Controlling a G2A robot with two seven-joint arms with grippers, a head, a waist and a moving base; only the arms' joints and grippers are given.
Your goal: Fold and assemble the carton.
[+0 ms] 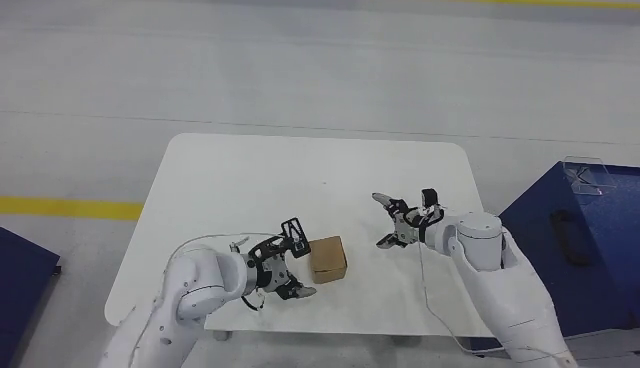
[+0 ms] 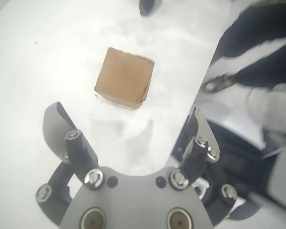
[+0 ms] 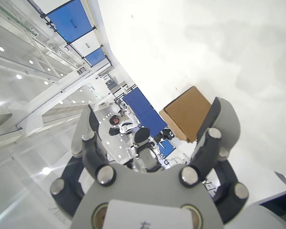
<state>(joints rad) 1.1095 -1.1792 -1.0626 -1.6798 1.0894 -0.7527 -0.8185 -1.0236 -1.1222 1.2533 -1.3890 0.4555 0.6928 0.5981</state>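
One by one, went through the views and found the carton folded shut into a small brown box, standing on the white table close to the edge nearest the robot and roughly midway along it. Judged it free of both grippers. Located the left gripper just beside the carton on the robot's left, jaws spread wide with nothing between them. Located the right gripper on the robot's right of the carton, near but clearly apart, jaws likewise wide open and holding nothing. From the left wrist, made out the carton a little ahead of the left gripper, apart from both fingers, closed face up, a flap edge showing down one side; also caught one dark finger of the right gripper beyond the carton, over the table. From the right wrist, saw the carton on the table past the right gripper, partly hidden behind one finger. Noted a blue cabinet on the floor off the table's right side and a yellow floor line off its left
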